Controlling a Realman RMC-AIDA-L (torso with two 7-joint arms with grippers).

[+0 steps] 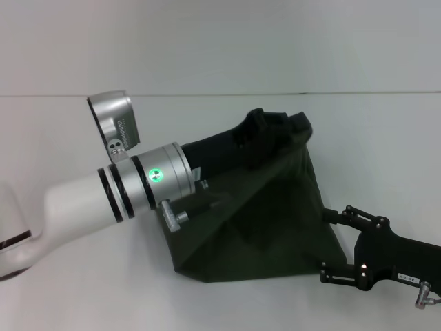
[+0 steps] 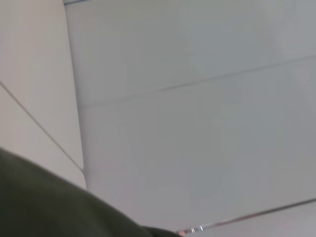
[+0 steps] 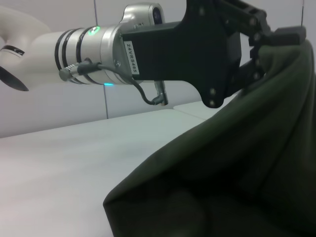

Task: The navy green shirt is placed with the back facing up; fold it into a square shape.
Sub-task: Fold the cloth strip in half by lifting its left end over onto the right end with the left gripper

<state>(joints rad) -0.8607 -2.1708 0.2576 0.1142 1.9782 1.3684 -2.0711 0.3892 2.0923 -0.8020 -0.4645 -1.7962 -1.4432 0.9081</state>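
Note:
The navy green shirt (image 1: 269, 221) lies partly folded on the white table (image 1: 83, 296), one part pulled up into a slanted tent. My left gripper (image 1: 274, 127) reaches across from the left and is shut on the shirt's raised edge at the far side. The right wrist view shows that left gripper (image 3: 269, 42) pinching the cloth, with the shirt (image 3: 232, 173) draping down from it. My right gripper (image 1: 324, 245) sits low at the shirt's near right corner with its fingers spread wide and open. A dark fold of the shirt (image 2: 44, 207) fills one corner of the left wrist view.
The left arm's white and silver forearm (image 1: 131, 186) crosses above the table's left half. Bare white tabletop surrounds the shirt, and a pale wall (image 1: 220, 41) rises behind the table's far edge.

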